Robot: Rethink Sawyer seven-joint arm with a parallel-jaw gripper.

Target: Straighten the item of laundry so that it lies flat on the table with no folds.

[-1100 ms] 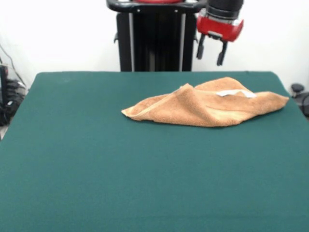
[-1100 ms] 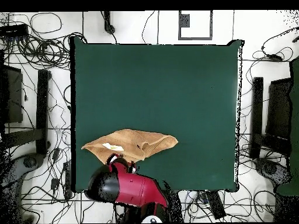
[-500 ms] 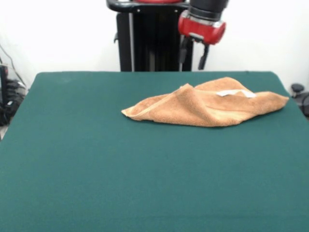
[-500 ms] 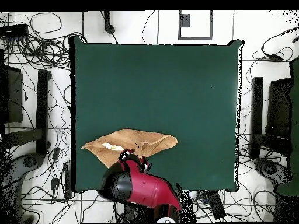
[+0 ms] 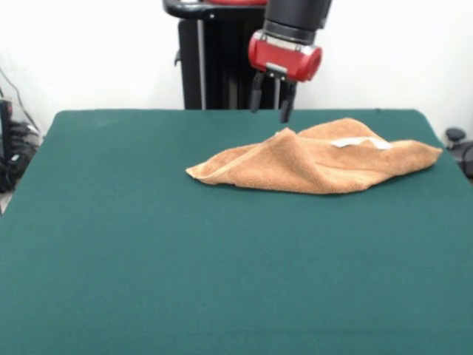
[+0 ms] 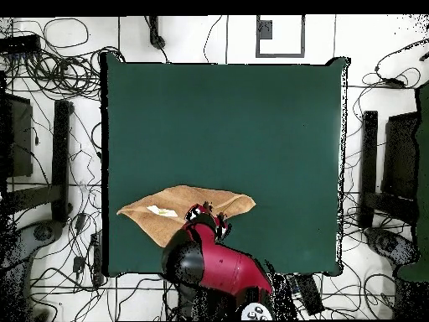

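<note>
My gripper [image 5: 268, 100] hangs empty, fingers apart, just above the towel [image 5: 318, 164]'s raised ridge. The towel's long axis runs along the bench [image 5: 148, 259]'s pedestal-side edge.

My arm [image 5: 297, 13] ends in a round black segment above a glossy red collar with a small silvery plate on its face. Below the collar my gripper [image 5: 270, 102] carries two slim black fingers [image 5: 285, 105]. From overhead my arm [image 6: 219, 270] is a bulky dark red shell with a black rounded joint.
</note>
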